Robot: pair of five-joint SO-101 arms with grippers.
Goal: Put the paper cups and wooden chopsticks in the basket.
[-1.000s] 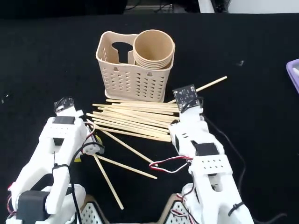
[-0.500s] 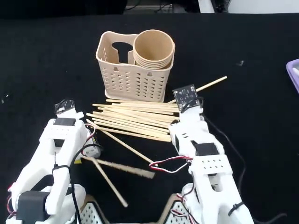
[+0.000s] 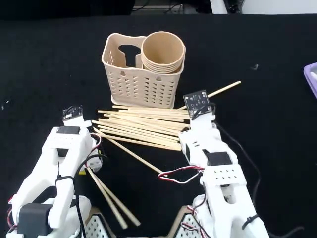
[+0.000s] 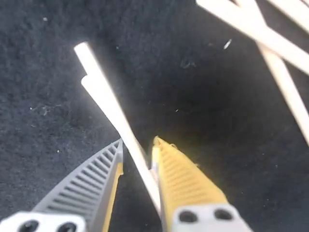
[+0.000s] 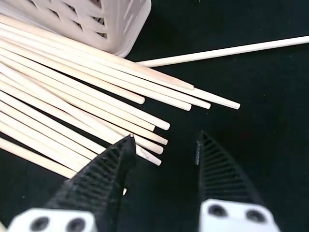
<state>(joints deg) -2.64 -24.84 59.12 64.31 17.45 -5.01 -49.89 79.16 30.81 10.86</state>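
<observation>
Our left gripper (image 4: pixel 137 141) is closed down to a narrow slit on a pair of pale wooden chopsticks (image 3: pixel 112 197), which pass between its grey finger and its yellow finger and touch the yellow one. Seen from above, this pair lies at about 7 o'clock on the black cloth table (image 3: pixel 287 124). Its long axis runs from the gripper end at 11 o'clock out to the free ends at 5 o'clock, and the two sticks lie almost side by side beside the white left arm (image 3: pixel 59 158). Just beyond the pair, toward 1 o'clock, a single loose chopstick (image 3: pixel 131 154) lies on a similar slant, from 10 to 4 o'clock. Past that is the main heap of wooden chopsticks (image 3: pixel 143 126), whose sticks run roughly from 9 to 3 o'clock. At 12 o'clock of the heap, and touching its far edge, stands the beige slotted plastic basket (image 3: pixel 133 87). A stack of tan paper cups (image 3: pixel 163 49) stands upright in its 3 o'clock compartment. This heap lies between the held pair and the basket. Our right gripper (image 5: pixel 164 140) is partly open and holds nothing, and its black fingers hover at the 3 o'clock ends of the heap. One more stray chopstick (image 3: pixel 223 89) points from there toward 2 o'clock. A purple object (image 3: pixel 312 79) shows at the table's 3 o'clock edge.
</observation>
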